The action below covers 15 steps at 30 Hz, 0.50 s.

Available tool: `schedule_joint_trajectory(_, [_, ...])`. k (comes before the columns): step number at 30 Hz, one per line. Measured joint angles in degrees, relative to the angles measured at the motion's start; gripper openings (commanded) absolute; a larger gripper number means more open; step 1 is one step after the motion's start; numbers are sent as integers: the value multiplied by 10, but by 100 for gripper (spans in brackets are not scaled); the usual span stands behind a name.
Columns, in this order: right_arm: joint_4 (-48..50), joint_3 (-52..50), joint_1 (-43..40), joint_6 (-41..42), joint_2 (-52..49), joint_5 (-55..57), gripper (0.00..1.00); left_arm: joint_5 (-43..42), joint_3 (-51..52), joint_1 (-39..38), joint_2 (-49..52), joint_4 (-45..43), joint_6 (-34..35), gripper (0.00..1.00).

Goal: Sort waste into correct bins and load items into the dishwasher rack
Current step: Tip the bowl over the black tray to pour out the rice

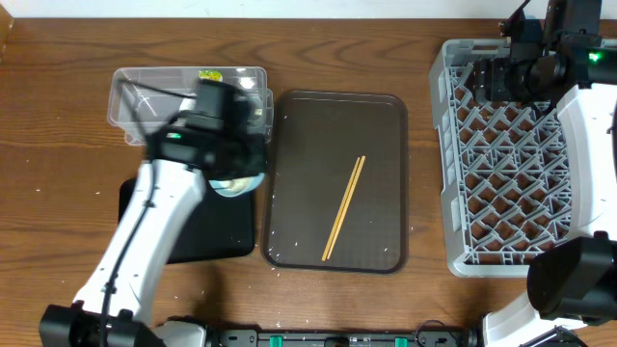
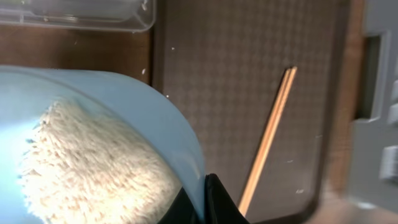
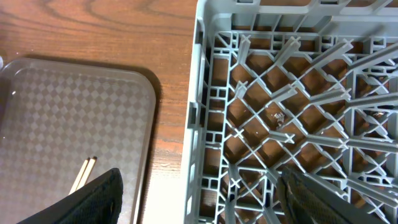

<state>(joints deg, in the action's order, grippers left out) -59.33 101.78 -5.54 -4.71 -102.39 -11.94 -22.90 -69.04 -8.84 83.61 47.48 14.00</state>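
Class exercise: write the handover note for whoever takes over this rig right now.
Left gripper: shut on the rim of the blue bowl, which has rice heaped on it, near the black tray and clear tub.
Right gripper: open, empty, over the rack.
Done: yellow wrapper is in the clear tub.
Left: dump the rice, rack the bowl, then the chopsticks lying on the brown tray. No cups or plate in view.

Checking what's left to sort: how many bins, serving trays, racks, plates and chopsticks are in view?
Bins: 2 (clear tub, black tray)
Serving tray: 1
Dishwasher rack: 1
Plates: 0
Chopsticks: 2
Total: 6
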Motion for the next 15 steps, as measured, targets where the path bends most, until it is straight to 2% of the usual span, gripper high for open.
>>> schedule_joint_trajectory(7, [0,0,0,0,0,0,78,-198,116,180,1,-41,-60,6])
schedule_joint_trajectory(15, [0,0,0,0,0,0,78,-440,189,329,12,-54,-132,6])
